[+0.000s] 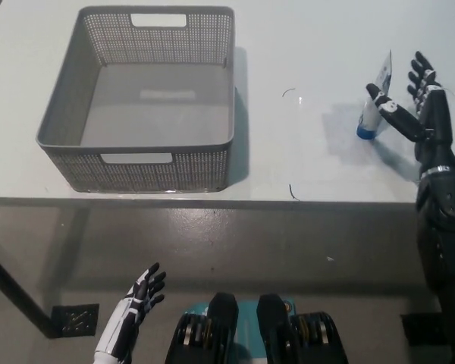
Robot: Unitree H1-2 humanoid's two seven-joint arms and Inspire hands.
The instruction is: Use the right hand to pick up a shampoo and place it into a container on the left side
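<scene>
Basket (140,171) at desk's left side: grey plastic, matt, walls perforated w/ fine mesh pattern, floor smooth. Desk (303,163): white, smooth, slight sheen. Shampoo tube (374,102) nr right edge: soft-looking plastic, white w/ print, glossy blue cap. Right hand (417,114): black, hard plastic look, semi-gloss. Left hand (136,303) below front edge: white and black, smooth plastic.

Basket (140,102) on table (303,45) at left, shampoo tube (374,102) standing well right, right hand (413,106) just beside it

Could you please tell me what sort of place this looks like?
Probably a lab or test bench: a bare white table holding only a gray basket and one shampoo tube, over a plain gray floor.
</scene>
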